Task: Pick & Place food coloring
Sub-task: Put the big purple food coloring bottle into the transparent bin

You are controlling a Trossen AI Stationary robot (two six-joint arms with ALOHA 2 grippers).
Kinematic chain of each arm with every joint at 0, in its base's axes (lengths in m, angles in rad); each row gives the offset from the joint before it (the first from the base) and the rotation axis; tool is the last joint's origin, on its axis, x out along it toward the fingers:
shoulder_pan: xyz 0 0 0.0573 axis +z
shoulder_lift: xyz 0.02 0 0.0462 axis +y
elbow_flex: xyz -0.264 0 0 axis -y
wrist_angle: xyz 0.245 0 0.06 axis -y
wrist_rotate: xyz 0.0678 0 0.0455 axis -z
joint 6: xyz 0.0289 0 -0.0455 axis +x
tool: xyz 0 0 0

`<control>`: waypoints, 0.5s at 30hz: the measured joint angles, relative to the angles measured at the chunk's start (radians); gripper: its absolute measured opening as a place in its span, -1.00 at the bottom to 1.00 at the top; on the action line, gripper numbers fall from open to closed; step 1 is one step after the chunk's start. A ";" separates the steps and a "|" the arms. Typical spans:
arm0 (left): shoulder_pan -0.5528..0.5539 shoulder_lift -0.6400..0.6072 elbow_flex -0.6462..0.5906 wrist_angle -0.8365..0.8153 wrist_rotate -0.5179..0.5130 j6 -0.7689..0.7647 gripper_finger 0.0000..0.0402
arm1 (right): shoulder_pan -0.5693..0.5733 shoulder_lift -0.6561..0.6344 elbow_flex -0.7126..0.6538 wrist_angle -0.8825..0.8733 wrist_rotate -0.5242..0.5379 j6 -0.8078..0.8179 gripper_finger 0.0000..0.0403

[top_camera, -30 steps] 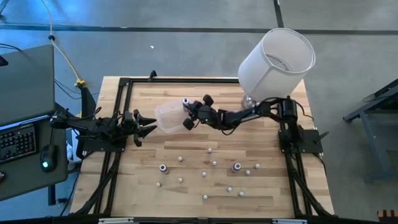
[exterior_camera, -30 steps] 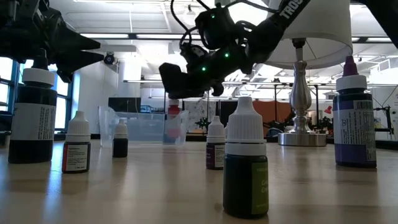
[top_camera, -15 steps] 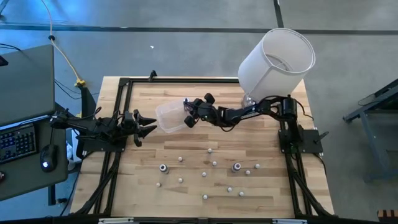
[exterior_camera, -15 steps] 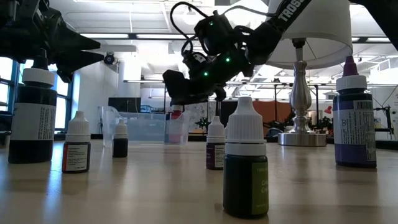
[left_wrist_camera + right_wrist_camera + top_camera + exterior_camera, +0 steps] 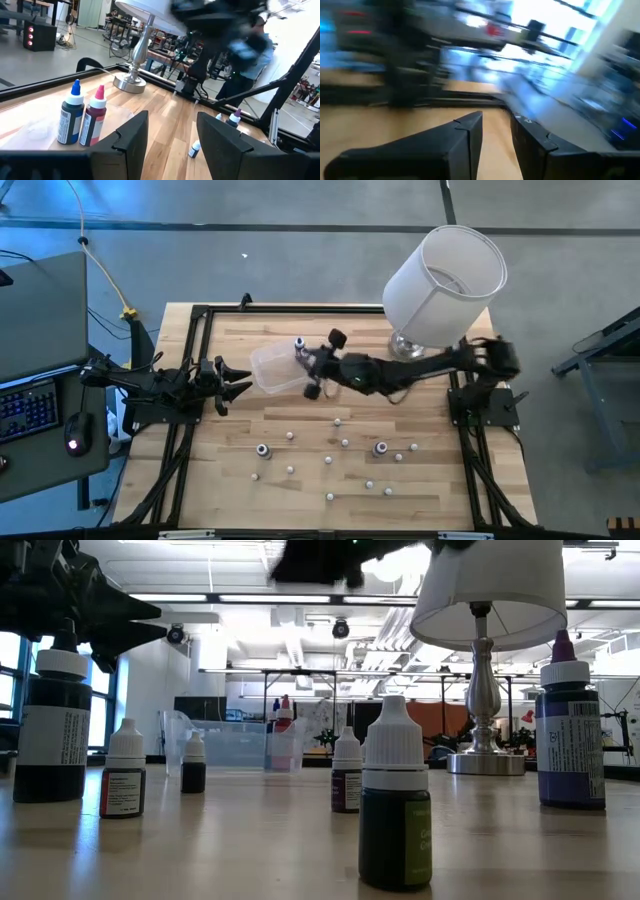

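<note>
**Right tool empty beside tub, bottles scattered on counter**

Right tool (image 5: 312,376) sat over the counter (image 5: 440,480), just beside the clear tub (image 5: 270,370) on its lamp-facing side. Right wrist view showed its fingers (image 5: 465,132) with a narrow gap and nothing between them. So: slightly open, empty.

Left tool (image 5: 238,380) waited at the counter's left edge, near the tub. Left wrist view showed its fingers (image 5: 132,135) spread apart, holding nothing.

Food coloring locations:
- A blue-topped bottle (image 5: 70,120) and a pink-topped bottle (image 5: 95,119) stood upright, side by side, at the tub in the left wrist view. Could not tell whether they were inside the tub or just behind it.
- High view showed one bottle (image 5: 299,345) at the tub's far corner.
- Remaining small bottles (image 5: 381,448) and whitish caps (image 5: 291,435) were scattered on the near half of the counter, well apart from the tub.
- Low view showed them upright, with a green bottle (image 5: 395,810) nearest the camera and a purple-topped bottle (image 5: 570,730) at right.

Lamp (image 5: 443,280) stood at the far right corner of the counter.
</note>
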 joint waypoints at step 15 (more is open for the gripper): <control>0.000 0.000 0.000 -0.001 0.020 0.000 -0.16 | 0.293 -0.302 -0.005 -0.919 -0.033 0.381 -0.53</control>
